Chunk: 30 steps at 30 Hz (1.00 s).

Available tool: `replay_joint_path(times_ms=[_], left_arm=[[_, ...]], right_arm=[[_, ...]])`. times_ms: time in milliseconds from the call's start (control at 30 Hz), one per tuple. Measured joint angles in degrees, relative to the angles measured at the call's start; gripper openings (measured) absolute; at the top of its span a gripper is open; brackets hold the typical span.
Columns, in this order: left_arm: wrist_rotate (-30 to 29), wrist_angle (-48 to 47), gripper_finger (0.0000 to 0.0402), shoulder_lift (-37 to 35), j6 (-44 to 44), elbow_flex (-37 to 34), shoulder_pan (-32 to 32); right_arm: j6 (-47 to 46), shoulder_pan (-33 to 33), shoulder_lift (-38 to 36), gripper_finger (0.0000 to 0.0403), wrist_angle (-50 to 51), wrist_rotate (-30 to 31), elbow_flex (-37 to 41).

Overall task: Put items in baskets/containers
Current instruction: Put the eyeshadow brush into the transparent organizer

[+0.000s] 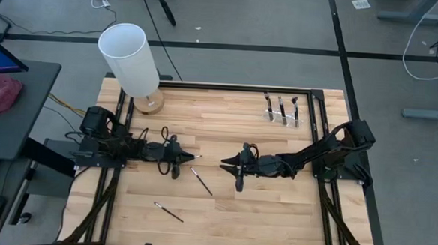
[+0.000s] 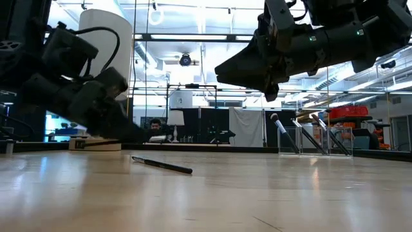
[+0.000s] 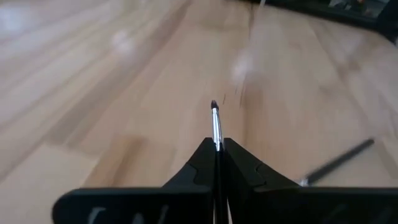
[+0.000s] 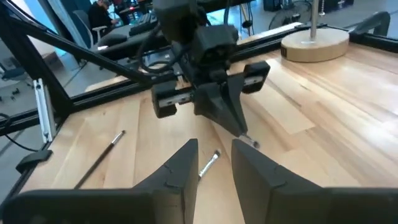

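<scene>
My left gripper [image 1: 185, 157] sits left of the table's middle, shut on a thin dark makeup brush [image 3: 216, 124] whose tip pokes out past the fingertips toward the right arm. My right gripper [image 1: 225, 164] faces it from the right, open, with nothing between its fingers [image 4: 214, 160]. Two more brushes lie flat on the wood: one [image 1: 201, 180] just nearer than the grippers and one [image 1: 168, 211] toward the near edge. The clear holder [image 1: 282, 115] stands at the far right, with three brushes upright in it. My left gripper pinches the brush between its two fingers, which lie along the brush. The silver ferrule and dark bristle tip [image 3: 215, 118] stick out beyond the fingertips. The fingers come in nearly level from the table's left. The gripper hides the handle behind the pinch.
A tall white cylinder on a round wooden base [image 1: 132, 58] stands at the far left corner. Black frame rails [image 1: 320, 120] run along the table's sides. Bare wood lies between the grippers and the holder.
</scene>
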State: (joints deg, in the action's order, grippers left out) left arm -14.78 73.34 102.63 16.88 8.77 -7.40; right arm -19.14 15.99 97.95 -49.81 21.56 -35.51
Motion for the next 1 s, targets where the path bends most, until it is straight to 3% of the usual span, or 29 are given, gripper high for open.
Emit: replay_joint_path(times_ms=[300,500,733,1000], left_arm=[[-1.2,1.9,0.0014,-0.1,-2.5,4.7,0.0],[-1.3,7.0,0.0019,-0.2,-3.5,6.5,0.1],[1.5,13.7,0.0017,-0.2,-4.7,8.7,0.0],[6.1,13.9,0.0015,-0.2,-4.8,11.7,0.0]], right_arm=[[-7.8,0.0,3.8,0.0098,7.1,1.5,0.1],[-9.5,0.0,13.6,0.0108,-9.3,5.3,0.0],[-2.7,-0.2,24.3,0.0126,-34.0,9.7,-2.7],[8.0,0.3,25.6,0.0117,-37.9,9.0,-9.1]])
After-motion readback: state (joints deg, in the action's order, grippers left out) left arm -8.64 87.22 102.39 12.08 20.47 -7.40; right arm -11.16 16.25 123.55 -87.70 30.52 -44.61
